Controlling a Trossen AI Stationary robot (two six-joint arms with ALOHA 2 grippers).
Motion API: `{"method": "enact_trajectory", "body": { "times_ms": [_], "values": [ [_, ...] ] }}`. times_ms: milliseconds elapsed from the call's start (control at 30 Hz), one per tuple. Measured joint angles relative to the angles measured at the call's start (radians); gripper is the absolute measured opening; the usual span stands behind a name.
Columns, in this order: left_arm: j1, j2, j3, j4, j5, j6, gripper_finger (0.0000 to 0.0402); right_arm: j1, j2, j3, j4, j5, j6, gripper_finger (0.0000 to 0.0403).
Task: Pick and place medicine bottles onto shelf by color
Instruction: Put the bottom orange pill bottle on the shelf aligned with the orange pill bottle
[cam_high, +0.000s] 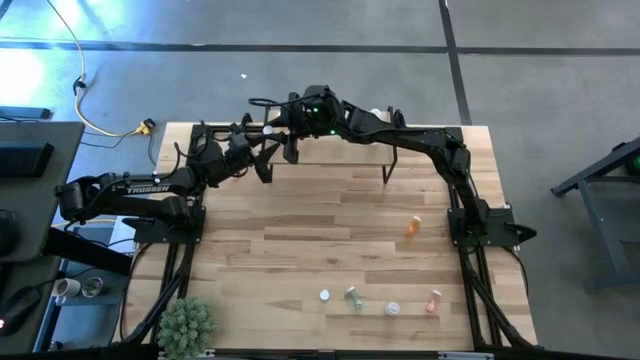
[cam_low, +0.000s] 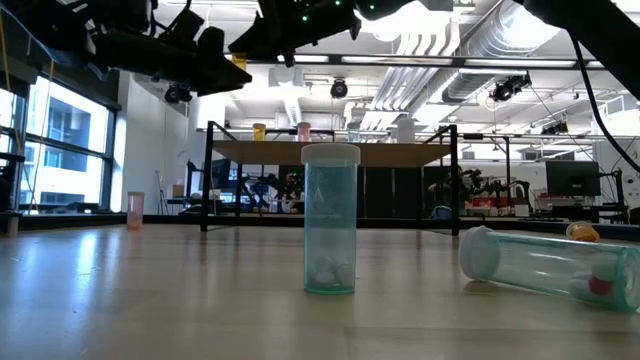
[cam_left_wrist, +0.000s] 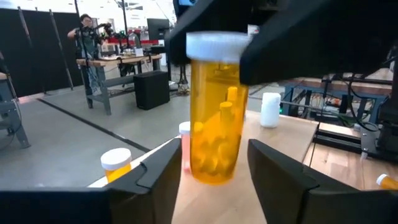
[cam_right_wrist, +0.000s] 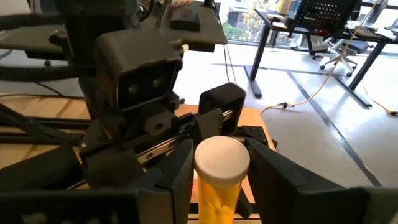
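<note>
The orange bottle (cam_left_wrist: 214, 124) hangs upright in the air just above the left end of the shelf (cam_high: 350, 152), its white cap up and pale pills heaped in its lower half. The right hand (cam_right_wrist: 222, 158) comes over the shelf from the far side and grips the bottle at the cap, a finger pressed against each side. The left hand (cam_left_wrist: 211, 158) faces it from the shelf's left end. Its fingers stand wide on either side of the bottle's body, with a clear gap on both sides, so they do not touch it.

On the shelf below the held bottle stand a small orange bottle (cam_left_wrist: 116, 163) and a pink bottle (cam_left_wrist: 185, 146). A white bottle (cam_left_wrist: 270, 109) stands farther along the board toward its right end.

In front of the shelf, on the surface (cam_high: 300, 240), another orange bottle (cam_high: 413, 226) lies alone, nearer the shelf's right legs. Well in front of the shelf, near the surface's front edge, four more are spread in a loose row. They are a white-capped bottle (cam_high: 325, 295), a green bottle (cam_high: 352, 297), a second white-capped one (cam_high: 392, 309) and a pink one (cam_high: 433, 300). The low view shows one green bottle upright and another green bottle lying on its side. A green plant (cam_high: 187, 322) sits at the front left corner, the farthest thing from the shelf.
</note>
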Motion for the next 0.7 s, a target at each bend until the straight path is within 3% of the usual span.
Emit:
{"method": "enact_trajectory", "body": {
  "times_ms": [233,533,700],
  "values": [
    [0.0,0.0,0.0,-0.034,-0.024,-0.024,0.0214,-0.033,-0.001,0.0,0.006,0.001,0.054,0.0128],
    [0.0,-0.033,0.0,-0.034,-0.033,-0.023,0.0214,-0.096,-0.079,0.0,-0.091,-0.047,0.039,0.0128],
    [0.0,-0.081,0.0,-0.039,-0.105,0.016,0.0214,-0.134,-0.121,0.001,-0.096,-0.059,-0.011,0.0128]
  ]
}}
